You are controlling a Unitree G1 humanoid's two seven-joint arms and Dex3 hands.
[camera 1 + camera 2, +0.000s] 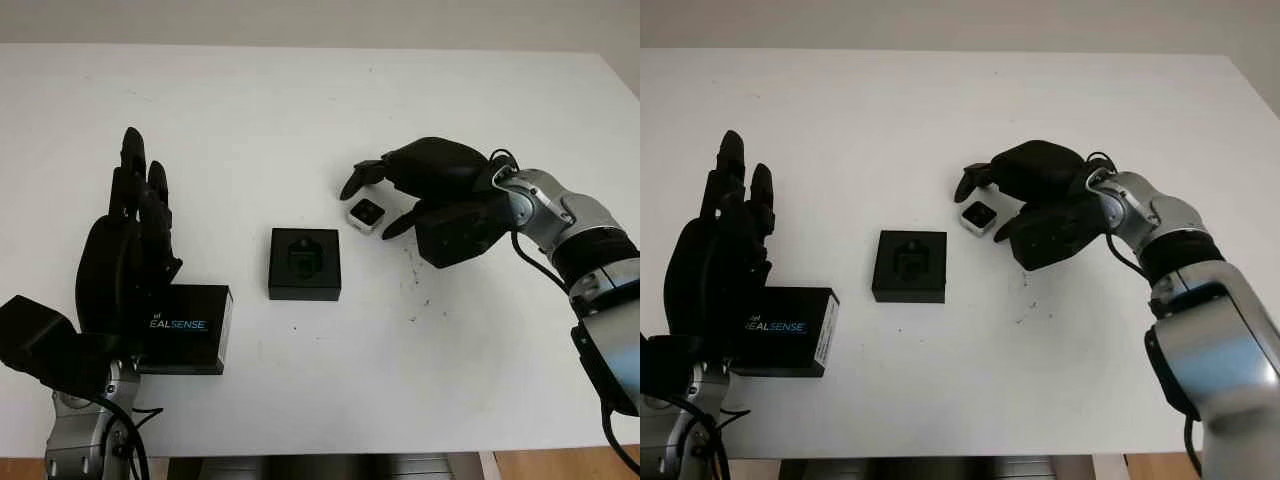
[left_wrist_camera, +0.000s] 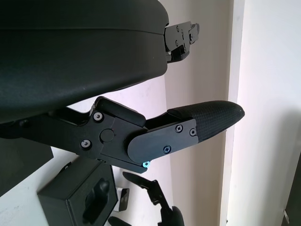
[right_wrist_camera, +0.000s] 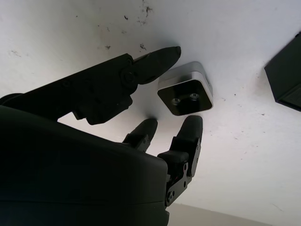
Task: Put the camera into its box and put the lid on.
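Note:
The small silver camera [image 1: 367, 214] lies on the white table with its black lens face up, just right of the open black box [image 1: 305, 264]. My right hand [image 1: 982, 212] hovers over the camera, open, with a thumb [image 3: 157, 59] on one side and two fingertips [image 3: 190, 127] on the other; the grip has not closed. The box holds a black foam insert with a cut-out. The black lid [image 1: 190, 325], printed REALSENSE, lies at the front left. My left hand [image 1: 140, 175] stands open over the lid's left end, partly hiding it.
The white table [image 1: 300, 110] stretches far behind the objects. A few dark smudges [image 1: 415, 290] mark the surface in front of the right hand. The table's front edge runs just behind the left forearm [image 1: 60, 400].

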